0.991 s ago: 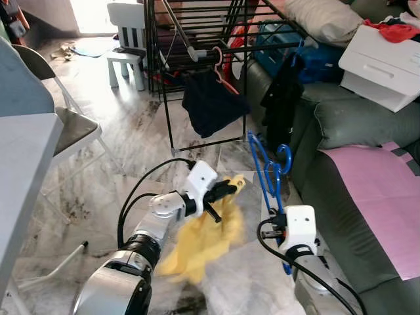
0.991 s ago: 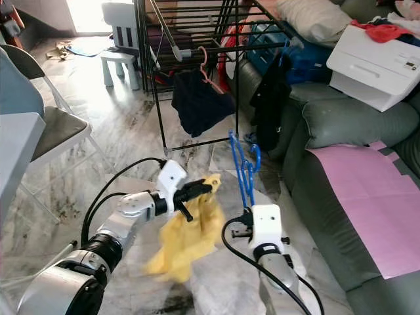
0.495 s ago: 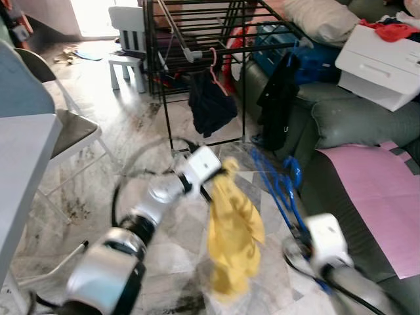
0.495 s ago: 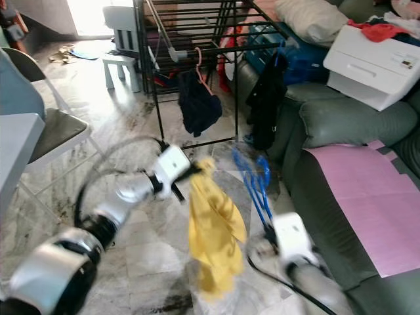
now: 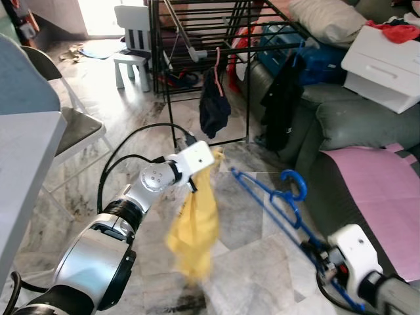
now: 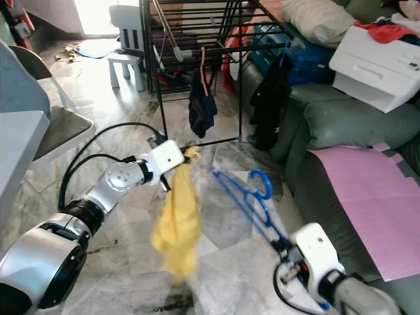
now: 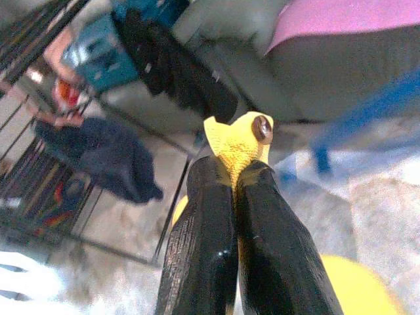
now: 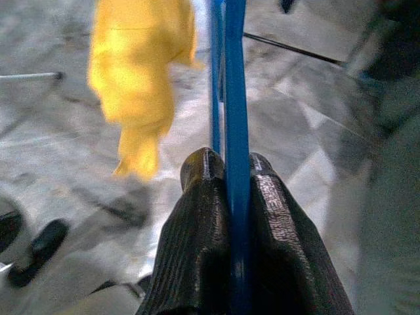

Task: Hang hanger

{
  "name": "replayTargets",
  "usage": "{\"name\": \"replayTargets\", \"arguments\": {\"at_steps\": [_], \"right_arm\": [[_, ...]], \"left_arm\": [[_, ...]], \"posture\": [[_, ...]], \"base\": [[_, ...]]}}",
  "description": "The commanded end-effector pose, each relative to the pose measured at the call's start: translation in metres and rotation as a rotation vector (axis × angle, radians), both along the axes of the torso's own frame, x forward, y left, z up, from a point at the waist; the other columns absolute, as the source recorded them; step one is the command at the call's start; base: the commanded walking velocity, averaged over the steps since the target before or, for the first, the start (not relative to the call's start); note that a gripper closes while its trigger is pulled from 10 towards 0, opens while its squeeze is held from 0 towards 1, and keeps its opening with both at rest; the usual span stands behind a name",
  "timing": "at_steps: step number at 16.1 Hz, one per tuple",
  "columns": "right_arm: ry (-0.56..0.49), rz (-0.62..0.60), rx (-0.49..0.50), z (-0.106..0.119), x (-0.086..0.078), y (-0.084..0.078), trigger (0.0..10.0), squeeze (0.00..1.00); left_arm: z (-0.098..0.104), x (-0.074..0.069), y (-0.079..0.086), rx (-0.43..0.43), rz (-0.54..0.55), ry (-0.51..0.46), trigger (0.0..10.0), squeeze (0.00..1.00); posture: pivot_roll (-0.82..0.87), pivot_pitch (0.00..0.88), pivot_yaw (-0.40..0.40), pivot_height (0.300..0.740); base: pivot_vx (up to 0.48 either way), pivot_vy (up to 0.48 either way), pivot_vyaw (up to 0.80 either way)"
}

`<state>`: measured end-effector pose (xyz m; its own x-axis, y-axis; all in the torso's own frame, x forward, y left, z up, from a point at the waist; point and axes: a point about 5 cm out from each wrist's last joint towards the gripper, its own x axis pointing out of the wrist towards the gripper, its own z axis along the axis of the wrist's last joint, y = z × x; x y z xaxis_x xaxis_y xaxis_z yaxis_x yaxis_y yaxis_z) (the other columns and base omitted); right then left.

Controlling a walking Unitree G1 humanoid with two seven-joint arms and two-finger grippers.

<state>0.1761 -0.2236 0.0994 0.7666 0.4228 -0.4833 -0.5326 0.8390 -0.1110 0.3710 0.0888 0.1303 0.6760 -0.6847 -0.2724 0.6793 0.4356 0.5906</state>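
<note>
while both arms are loaded, status as follows:

right gripper (image 8: 228,172): fingers clamped on the blue hanger (image 5: 275,203), lower right of the left eye frame; grip is at the low end of the frame.
hanger axis: runs up and to the left from the gripper toward frame centre, hook (image 5: 295,185) curling out from mid-side, pointing roughly toward the rack.
left gripper (image 7: 235,172): pinched tight on a top edge of the yellow garment (image 5: 195,226), centre of the left eye frame; cloth hangs straight down below it, blurred at the bottom.
key relation: garment sits just left of the hanger's free end, near but apart. hanger's long axis points past the garment, not through it.
nearer arm: left gripper is closer to the drying rack (image 5: 197,39), upper centre; right gripper is well back from it.
rack contents: dark garment (image 5: 214,108) on a pink hanger (image 5: 217,60) on the front rail; black clothing (image 5: 281,98) draped at the rack's right, by the sofa (image 5: 341,125).
judgement: garment looks not yet on the hanger, so threading comes before hanging.
risk: cloth swing could foul the hook.
</note>
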Motion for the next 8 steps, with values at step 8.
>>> {"name": "replayTargets", "arguments": {"at_steps": [8], "right_arm": [[0.079, 0.157, 0.073, 0.015, -0.011, 0.001, 10.0, 0.0]], "left_arm": [[0.019, -0.009, -0.013, -0.066, -0.23, -0.084, 10.0, 0.0]], "posture": [[-0.05, 0.0, -0.04, 0.74]], "base": [[0.0, 0.0, 0.0]]}}
